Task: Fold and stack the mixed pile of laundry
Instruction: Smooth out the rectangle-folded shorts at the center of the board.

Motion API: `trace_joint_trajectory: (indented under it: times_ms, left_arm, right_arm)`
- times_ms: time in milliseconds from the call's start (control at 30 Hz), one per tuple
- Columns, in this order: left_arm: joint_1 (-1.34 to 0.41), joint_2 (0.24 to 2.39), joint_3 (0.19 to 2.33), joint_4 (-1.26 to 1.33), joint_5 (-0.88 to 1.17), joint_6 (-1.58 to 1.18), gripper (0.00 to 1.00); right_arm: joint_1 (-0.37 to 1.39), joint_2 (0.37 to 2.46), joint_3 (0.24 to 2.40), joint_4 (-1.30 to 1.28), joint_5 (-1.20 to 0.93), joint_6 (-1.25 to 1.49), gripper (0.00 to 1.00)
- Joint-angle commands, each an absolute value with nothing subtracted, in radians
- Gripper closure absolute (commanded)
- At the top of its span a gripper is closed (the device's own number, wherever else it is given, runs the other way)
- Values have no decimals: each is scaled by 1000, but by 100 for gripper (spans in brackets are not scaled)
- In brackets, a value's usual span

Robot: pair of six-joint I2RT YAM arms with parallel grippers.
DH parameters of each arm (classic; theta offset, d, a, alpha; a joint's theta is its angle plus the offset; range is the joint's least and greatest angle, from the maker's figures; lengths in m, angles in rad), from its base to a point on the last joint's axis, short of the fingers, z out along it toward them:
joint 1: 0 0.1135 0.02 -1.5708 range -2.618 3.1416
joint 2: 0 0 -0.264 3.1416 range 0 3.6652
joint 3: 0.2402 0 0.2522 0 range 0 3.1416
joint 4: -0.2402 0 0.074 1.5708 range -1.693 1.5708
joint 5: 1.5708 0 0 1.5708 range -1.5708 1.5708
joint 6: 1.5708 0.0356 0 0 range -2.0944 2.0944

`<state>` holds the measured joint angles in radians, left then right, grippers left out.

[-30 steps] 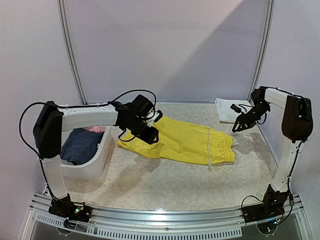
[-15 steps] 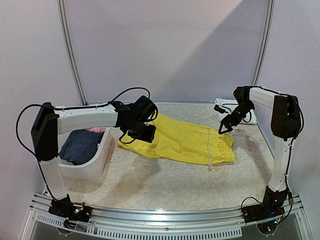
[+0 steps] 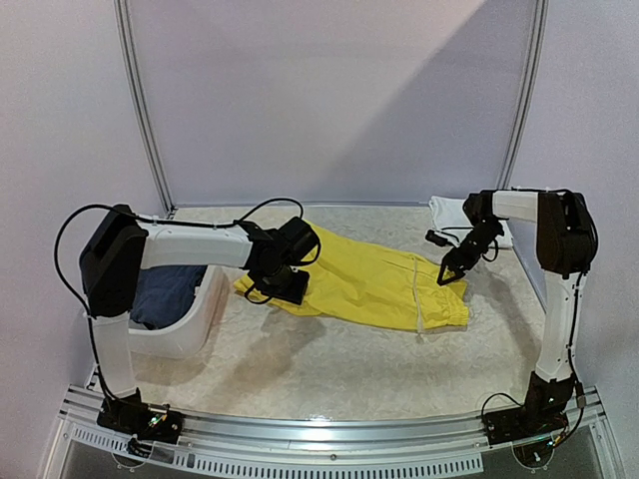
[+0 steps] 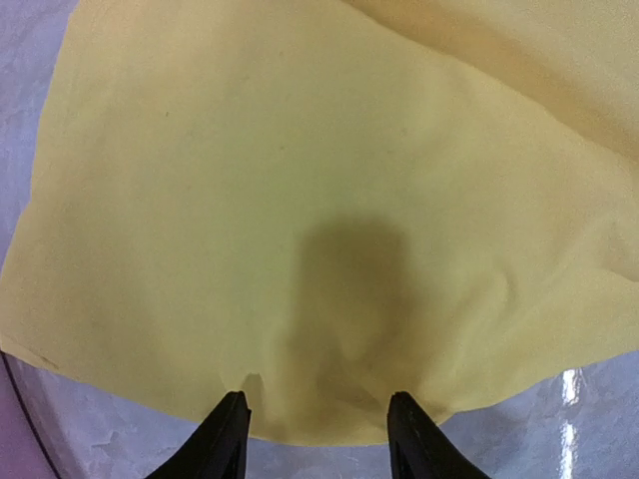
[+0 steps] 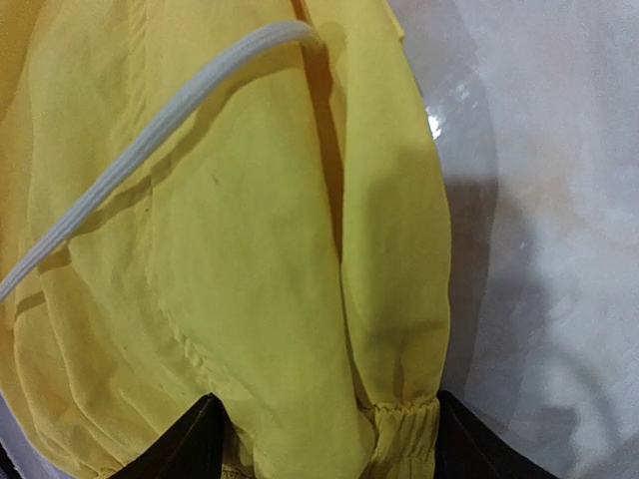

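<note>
Bright yellow drawstring shorts (image 3: 369,284) lie spread flat across the middle of the table. My left gripper (image 3: 281,286) hangs low over their left leg end. In the left wrist view its open fingers (image 4: 228,431) stand astride the hem of the yellow cloth (image 4: 300,180). My right gripper (image 3: 448,272) is down at the far right corner of the waistband. Its jaws are open, and the gathered yellow waistband (image 5: 250,249) bunches between them beside the white drawstring (image 5: 150,140). A folded white T-shirt (image 3: 449,212) lies at the back right. A dark navy piece (image 3: 165,289) sits in the basket.
The white plastic basket (image 3: 195,324) stands at the left edge, close beside the left arm. Pale walls and two metal poles close in the back. The table's right edge runs near the right arm.
The right arm has swung left from the white T-shirt and come down onto the shorts' waistband. The left gripper has dropped lower onto the left leg hem.
</note>
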<state>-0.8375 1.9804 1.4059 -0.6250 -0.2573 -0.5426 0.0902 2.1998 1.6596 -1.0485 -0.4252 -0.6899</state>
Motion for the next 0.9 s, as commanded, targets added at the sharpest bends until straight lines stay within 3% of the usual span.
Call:
trace_joint_trajectory:
  times_ms: [0,200,467,700,867]
  left_arm:
    - [-835,2000,1394,-623,-305,-508,52]
    - [-829,1993,1411,-628,-354,-469,52]
    - [-822,1986,1434,-630,-385,-443,52]
    - [-778,1958,1460,-633,-424,-375,52]
    - [-734,2006,1609,-675,-406,-318,51]
  right_arm:
    - [90,2178,1511,-1071,-419,-684,34]
    - [53,2126,1440,-1104,-455,-653,53]
    - [29,2067,1420,-1069,-454,-604,47]
    - [19,2056,1398,-1091,-463,-582,60]
    - [-8,2021,1342,-1076,-430,-548,65]
